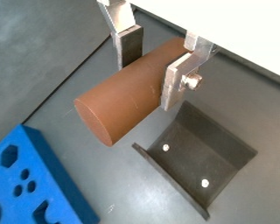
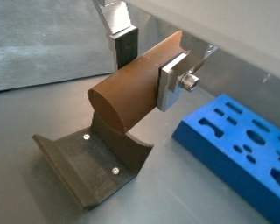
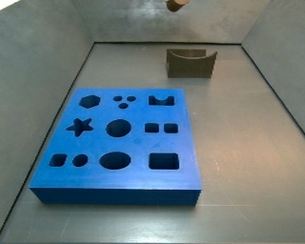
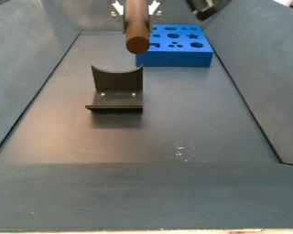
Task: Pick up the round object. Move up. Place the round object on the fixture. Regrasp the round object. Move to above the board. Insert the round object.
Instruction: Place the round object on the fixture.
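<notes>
Clamping the round object (image 1: 125,101) crosswise, our gripper (image 1: 154,59) hangs high above the fixture (image 2: 95,157), and we risk missing its notch if misaligned.

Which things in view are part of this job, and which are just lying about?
In the job:
- peg, clamped in the gripper, held in the air above the fixture
- fixture, empty, on the floor
- board, holes all empty

Lying about:
- nothing loose; only the grey floor and enclosure walls
</notes>
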